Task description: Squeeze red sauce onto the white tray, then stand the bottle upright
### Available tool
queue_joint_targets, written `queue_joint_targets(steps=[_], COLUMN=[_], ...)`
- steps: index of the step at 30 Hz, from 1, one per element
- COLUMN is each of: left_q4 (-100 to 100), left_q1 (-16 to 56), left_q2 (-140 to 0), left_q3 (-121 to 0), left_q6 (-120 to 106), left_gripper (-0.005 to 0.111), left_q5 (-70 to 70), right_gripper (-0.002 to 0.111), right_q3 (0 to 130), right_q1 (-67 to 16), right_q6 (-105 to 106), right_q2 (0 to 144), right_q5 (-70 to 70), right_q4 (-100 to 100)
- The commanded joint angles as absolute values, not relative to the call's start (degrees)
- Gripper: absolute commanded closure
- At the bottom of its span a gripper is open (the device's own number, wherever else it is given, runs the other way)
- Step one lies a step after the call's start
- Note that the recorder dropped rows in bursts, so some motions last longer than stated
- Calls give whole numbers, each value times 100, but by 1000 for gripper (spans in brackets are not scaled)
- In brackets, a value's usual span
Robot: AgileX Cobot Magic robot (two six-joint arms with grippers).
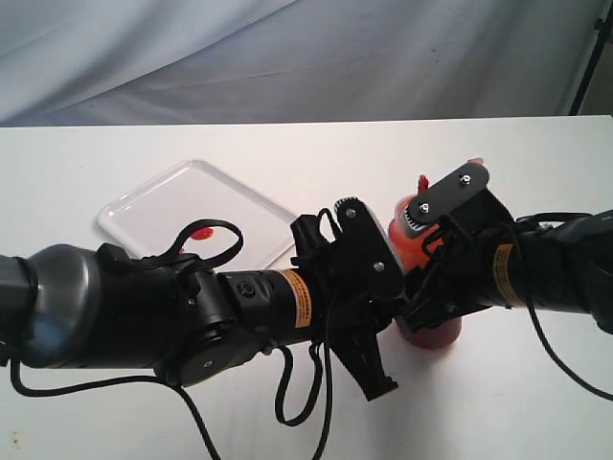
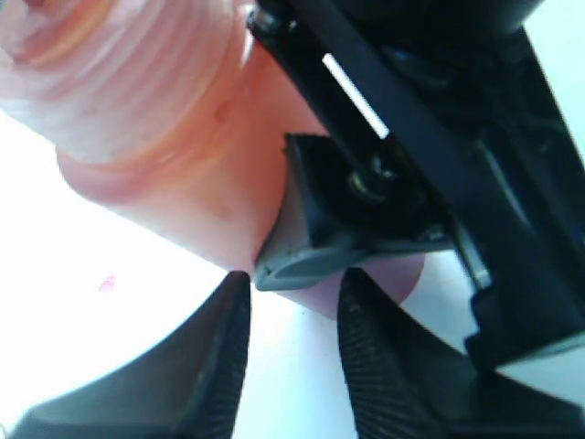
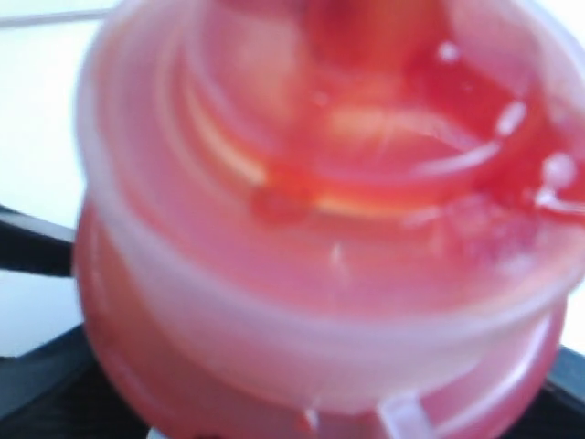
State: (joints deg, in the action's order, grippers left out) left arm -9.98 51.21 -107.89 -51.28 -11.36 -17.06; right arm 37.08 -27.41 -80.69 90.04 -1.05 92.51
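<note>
Here's the bottle, upright on the surface just off the white tray, red nozzle pointing up. My right jaws pinch it across the body. In the left wrist view, one grey pad sits flat against the orange wall. My left jaws are spread a little and empty, with the fingertips just beside the bottle's lower wall, touching nothing I can see. On the tray, a blob of red sauce shines, partly behind my left arm's cable.

Handling call: it's soft, thin plastic, so I expect it to dent and spurt under a hard pinch. It's probably light and a bit tippy. Sauce smeared around the shoulder could make it slick. The best hold is mid-body, gently, well below the nozzle.

Trouble spots: my own arms cover the bottle's middle and the tray's near corner. The right wrist view is a close red blur. I can't tell if the base sits fully flat.
</note>
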Motion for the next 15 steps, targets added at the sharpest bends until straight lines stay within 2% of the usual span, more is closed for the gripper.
queue_joint_targets(steps=[1, 9, 15], left_q4=[-999, -920, -920], left_q1=[5189, 5114, 4655], left_q2=[-10667, -10188, -9555], left_q3=[-5238, -5238, -5238], left_q6=[-1210, -1691, -1691], left_gripper=[74, 74, 74], left_q5=[-2023, -1383, -579], right_gripper=[108, 108, 108], right_q3=[3588, 3588, 3588], right_q1=[-2718, -2718, -2718], right_q6=[-7987, -7975, -7975], right_q2=[9067, 9067, 9067], right_q5=[305, 396, 576], right_q4=[9258, 9258, 9258])
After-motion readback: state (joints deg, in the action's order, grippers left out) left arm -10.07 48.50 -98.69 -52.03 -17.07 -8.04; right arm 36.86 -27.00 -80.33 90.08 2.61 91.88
